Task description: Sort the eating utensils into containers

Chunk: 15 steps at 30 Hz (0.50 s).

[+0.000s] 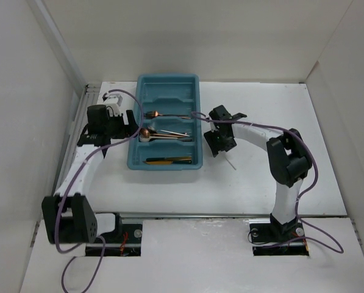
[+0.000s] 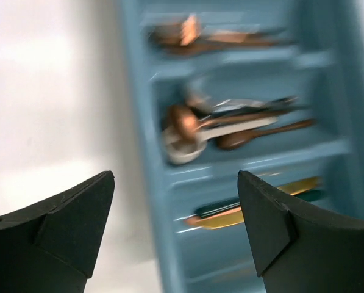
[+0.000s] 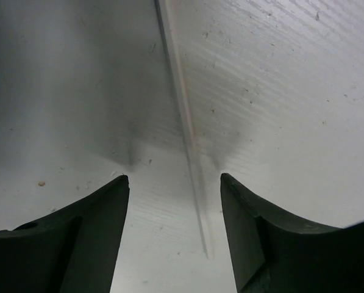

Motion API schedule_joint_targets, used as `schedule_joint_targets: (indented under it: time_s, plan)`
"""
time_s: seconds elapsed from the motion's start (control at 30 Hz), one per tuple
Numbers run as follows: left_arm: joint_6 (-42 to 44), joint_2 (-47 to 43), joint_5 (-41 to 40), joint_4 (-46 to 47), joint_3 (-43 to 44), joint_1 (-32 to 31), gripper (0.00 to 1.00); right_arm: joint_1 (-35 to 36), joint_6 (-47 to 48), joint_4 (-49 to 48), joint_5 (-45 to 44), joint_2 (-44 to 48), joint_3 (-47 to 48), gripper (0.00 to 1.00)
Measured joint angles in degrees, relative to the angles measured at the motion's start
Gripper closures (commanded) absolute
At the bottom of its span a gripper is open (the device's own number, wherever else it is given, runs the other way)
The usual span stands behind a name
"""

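Right gripper (image 3: 174,177) is wide open over a stray chopstick (image 3: 183,122) on the bench (image 3: 291,91). Left gripper (image 2: 175,174) is open too, empty. Next up: drop down and pinch it.

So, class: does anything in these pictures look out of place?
Yes. One thin pale chopstick lies on the white table, outside the teal tray and to its right, straddled by the open right gripper. The other visible utensils lie inside the tray's slots.
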<state>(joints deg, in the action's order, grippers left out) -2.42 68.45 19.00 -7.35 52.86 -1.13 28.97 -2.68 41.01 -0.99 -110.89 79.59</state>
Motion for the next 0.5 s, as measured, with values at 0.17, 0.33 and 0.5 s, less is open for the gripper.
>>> schedule_joint_targets:
  time_s: [0.17,0.33,0.5]
  plan:
    - [2.7,10.7,-1.3,-4.9,0.8,1.6,0.17,-0.5,-0.2,-1.3,-0.1,-0.2,-2.2,0.4]
    - [4.4,15.8,-1.9,-6.4,1.1,1.5,0.24,-0.9,-0.1,-1.7,-0.4,-0.2,-2.4,0.43]
    - [4.8,19.4,-3.1,-5.9,1.6,1.7,0.67,-1.1,0.3,-2.1,-0.7,0.1,-2.7,0.44]
